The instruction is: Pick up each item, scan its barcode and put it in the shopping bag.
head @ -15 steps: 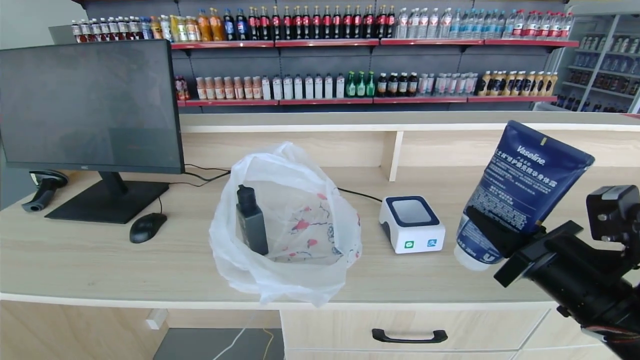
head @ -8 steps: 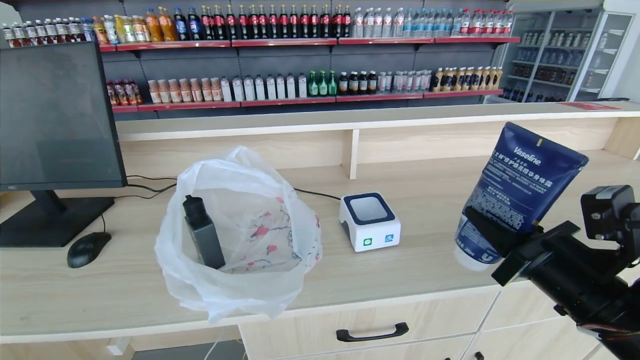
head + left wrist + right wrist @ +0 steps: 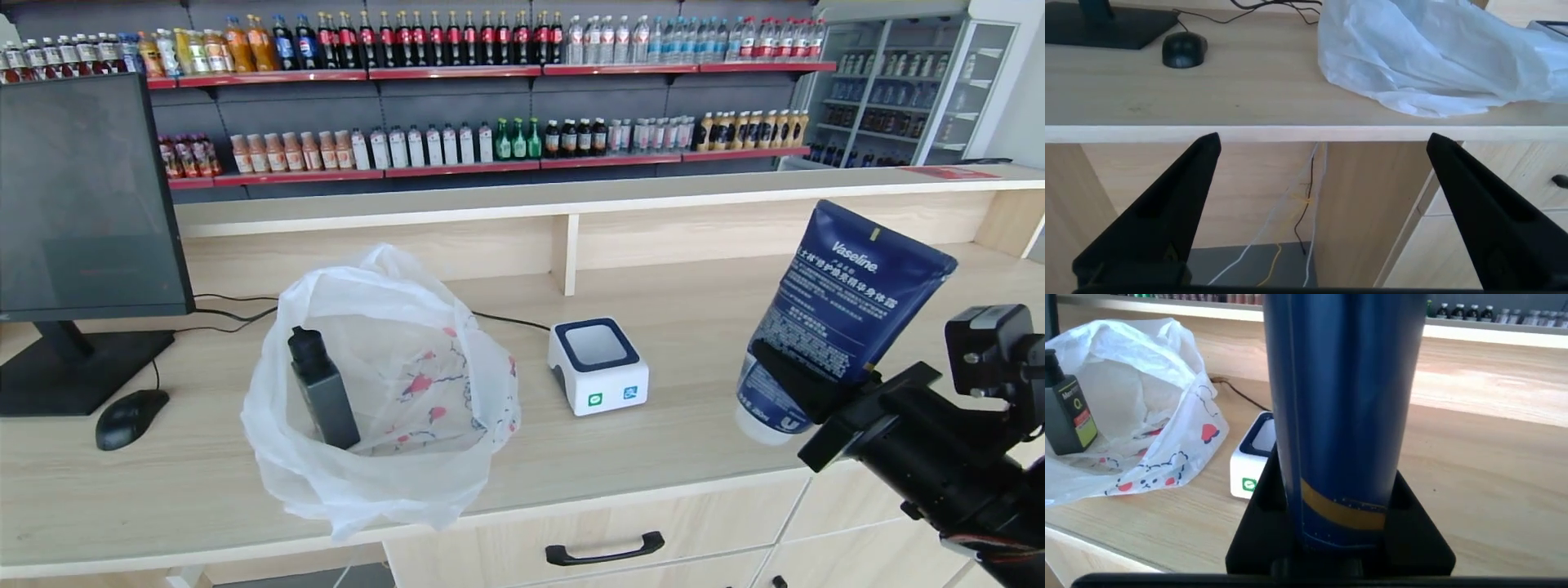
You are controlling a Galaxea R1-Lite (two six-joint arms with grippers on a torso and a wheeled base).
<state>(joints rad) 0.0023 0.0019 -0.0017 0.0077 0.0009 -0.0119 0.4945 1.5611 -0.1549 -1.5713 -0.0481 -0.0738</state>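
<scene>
Plainly, dark-blue lotion tube, white-capped.

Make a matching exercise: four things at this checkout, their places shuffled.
1. dark grey bottle
2. blue lotion tube
3. white box-shaped scanner
4. black computer mouse

A. beside the black monitor stand
B. inside the white plastic shopping bag
C. clamped in the right gripper
D. on the wooden counter, between bag and tube

Pairs: 1-B, 2-C, 3-D, 4-A

Left end effector spread; right clamped
</scene>
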